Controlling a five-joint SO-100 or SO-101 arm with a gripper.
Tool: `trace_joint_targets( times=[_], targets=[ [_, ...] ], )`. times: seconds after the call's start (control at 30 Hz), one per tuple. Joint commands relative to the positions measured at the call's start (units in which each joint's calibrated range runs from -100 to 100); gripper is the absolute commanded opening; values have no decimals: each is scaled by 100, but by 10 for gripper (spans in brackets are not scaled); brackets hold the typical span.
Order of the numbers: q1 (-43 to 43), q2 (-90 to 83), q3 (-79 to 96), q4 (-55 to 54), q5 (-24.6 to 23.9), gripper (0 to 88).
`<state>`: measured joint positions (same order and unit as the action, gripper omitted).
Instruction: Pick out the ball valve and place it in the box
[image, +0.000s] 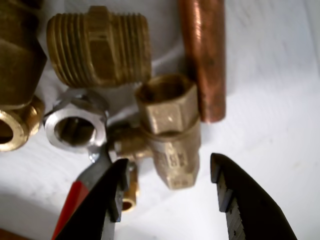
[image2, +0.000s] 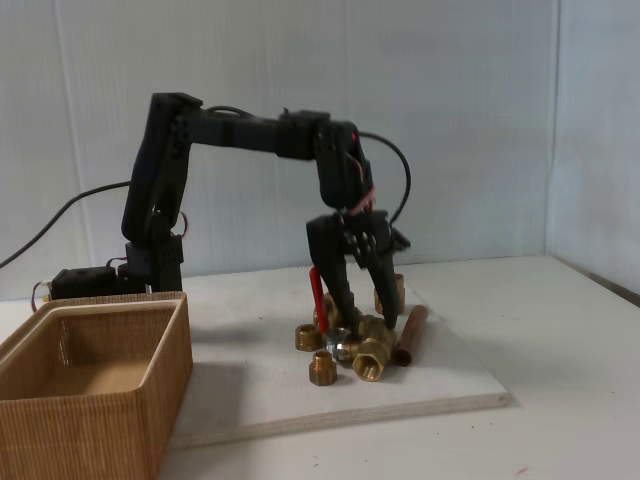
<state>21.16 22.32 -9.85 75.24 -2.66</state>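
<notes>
a tan box (image2: 95, 385) sits at the left of the fixed view on a white board (image2: 440, 395), well apart from a cluster of metal fittings. the black arm reaches down over that cluster. in the wrist view the gripper (image: 167, 192) is part open, holding nothing, its jaws either side of the ball valve (image: 172, 137), whose red handle (image: 70, 200) lies beside one jaw. a copper tube (image: 205, 55) lies just beside the valve. this looks like the grasp step: next, lower and close on the valve body without snagging neighbouring fittings.
</notes>
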Motion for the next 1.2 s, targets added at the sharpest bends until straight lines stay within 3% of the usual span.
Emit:
trace_joint_targets(
  times=[0.0, 0.97, 1.03, 1.17],
  targets=[
    [10, 163, -351, -55, 69, 176],
    [-145, 485, -612, 444, 59, 186],
    [-138, 451, -612, 444, 64, 220],
    [-130, 468, -549, 444, 75, 382]
  ],
)
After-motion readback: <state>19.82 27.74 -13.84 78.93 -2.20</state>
